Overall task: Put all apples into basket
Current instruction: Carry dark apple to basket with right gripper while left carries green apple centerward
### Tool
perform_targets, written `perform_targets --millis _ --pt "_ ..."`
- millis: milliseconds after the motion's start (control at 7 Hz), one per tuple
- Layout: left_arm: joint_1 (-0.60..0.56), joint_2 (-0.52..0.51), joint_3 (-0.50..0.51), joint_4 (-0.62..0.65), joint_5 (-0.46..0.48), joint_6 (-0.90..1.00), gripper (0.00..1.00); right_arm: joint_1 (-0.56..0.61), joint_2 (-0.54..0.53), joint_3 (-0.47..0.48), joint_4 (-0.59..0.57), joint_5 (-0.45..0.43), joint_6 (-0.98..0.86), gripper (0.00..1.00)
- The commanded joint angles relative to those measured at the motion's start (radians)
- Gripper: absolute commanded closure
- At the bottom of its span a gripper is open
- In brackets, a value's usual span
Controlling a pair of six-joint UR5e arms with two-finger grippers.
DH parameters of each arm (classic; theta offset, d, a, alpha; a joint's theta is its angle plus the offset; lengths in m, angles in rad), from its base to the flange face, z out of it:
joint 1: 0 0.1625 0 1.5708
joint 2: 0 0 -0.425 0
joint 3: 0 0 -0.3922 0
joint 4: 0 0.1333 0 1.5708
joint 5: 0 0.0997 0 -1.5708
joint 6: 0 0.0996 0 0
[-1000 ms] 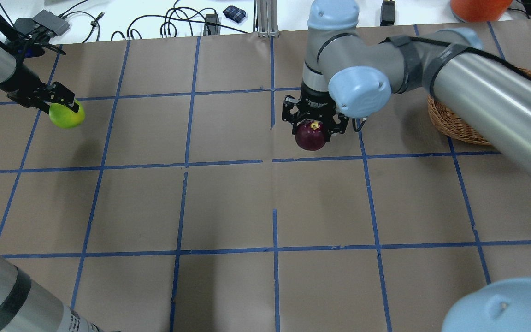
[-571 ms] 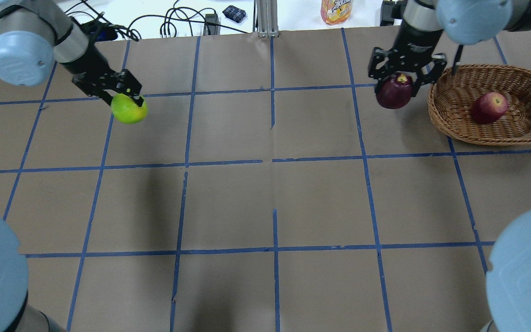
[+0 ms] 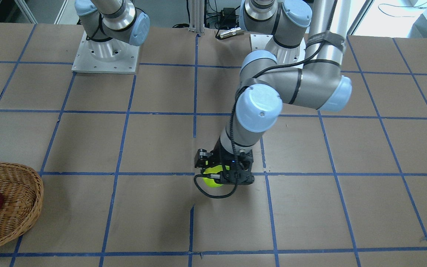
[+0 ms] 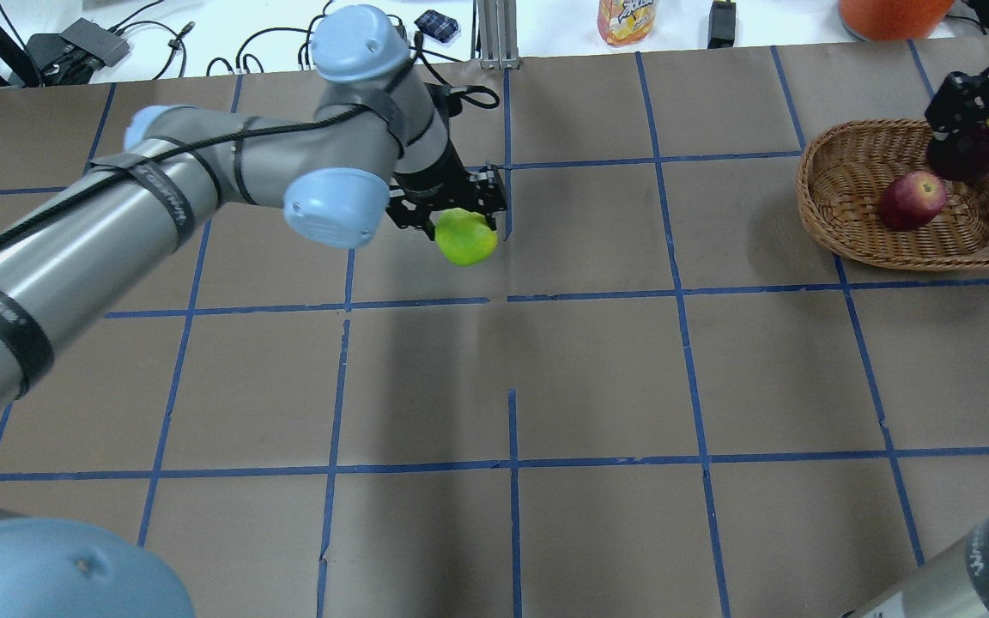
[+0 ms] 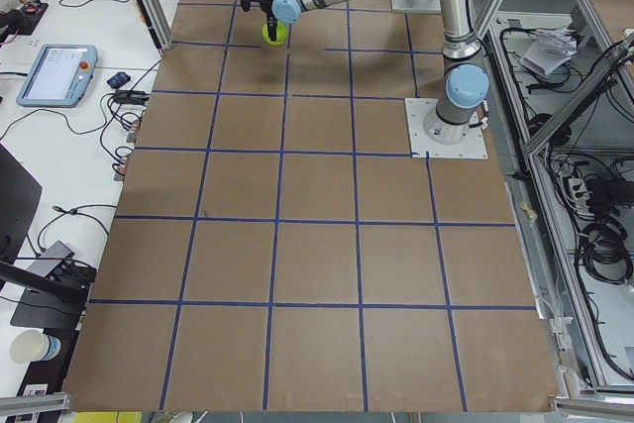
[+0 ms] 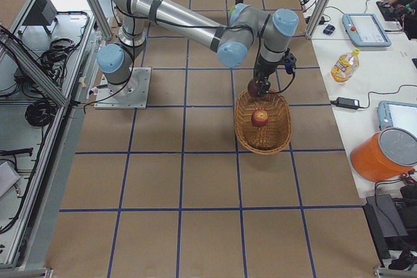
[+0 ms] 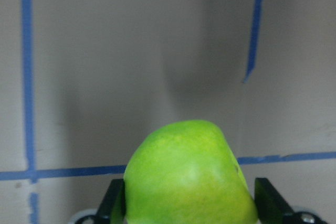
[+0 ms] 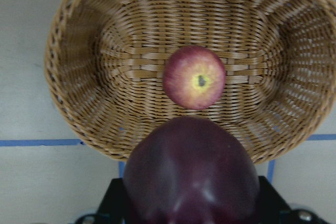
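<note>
My left gripper (image 4: pixel 452 213) is shut on the yellow-green apple (image 4: pixel 465 238) and holds it above the table's middle; the apple also shows in the front view (image 3: pixel 212 177) and the left wrist view (image 7: pixel 191 177). My right gripper (image 4: pixel 979 129) is shut on the dark maroon apple (image 4: pixel 967 150) and holds it over the far rim of the wicker basket (image 4: pixel 838 227). In the right wrist view the maroon apple (image 8: pixel 191 174) hangs above the basket (image 8: pixel 79 98). The red apple (image 4: pixel 912 199) lies inside the basket, and shows in the right wrist view (image 8: pixel 194 77) too.
The brown paper table top (image 4: pixel 597 369) has blue tape grid lines. A juice bottle (image 4: pixel 627 19), an orange bucket (image 4: pixel 889 15) and cables (image 4: pixel 323 43) sit beyond the far edge. The left arm's links (image 4: pixel 160 206) stretch over the table's left half.
My left gripper has carried the green apple rightward to the table's middle. My right gripper has carried the maroon apple rightward to above the basket.
</note>
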Motion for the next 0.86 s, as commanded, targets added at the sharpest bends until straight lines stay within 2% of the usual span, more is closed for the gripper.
perform_targets --millis 0,143,286,571,714 --pt "-0.037 -0.016 -0.099 0.227 -0.189 -0.033 0.67 -0.059 0.103 0.006 -0.209 -0.044 -0.113 1.00" --pt "-0.037 -0.035 -0.128 0.355 -0.224 -0.038 0.67 -0.077 0.165 0.000 -0.266 -0.035 -0.119 1.00" --pt "-0.036 -0.061 -0.146 0.454 -0.333 -0.039 0.67 -0.079 0.188 -0.002 -0.309 -0.034 -0.119 1.00" --pt "-0.037 -0.127 -0.185 0.647 -0.364 -0.056 0.67 -0.080 0.219 0.012 -0.313 -0.035 -0.154 1.00" --pt "-0.037 -0.146 -0.215 0.713 -0.364 -0.068 0.66 -0.080 0.237 0.017 -0.313 -0.035 -0.153 0.88"
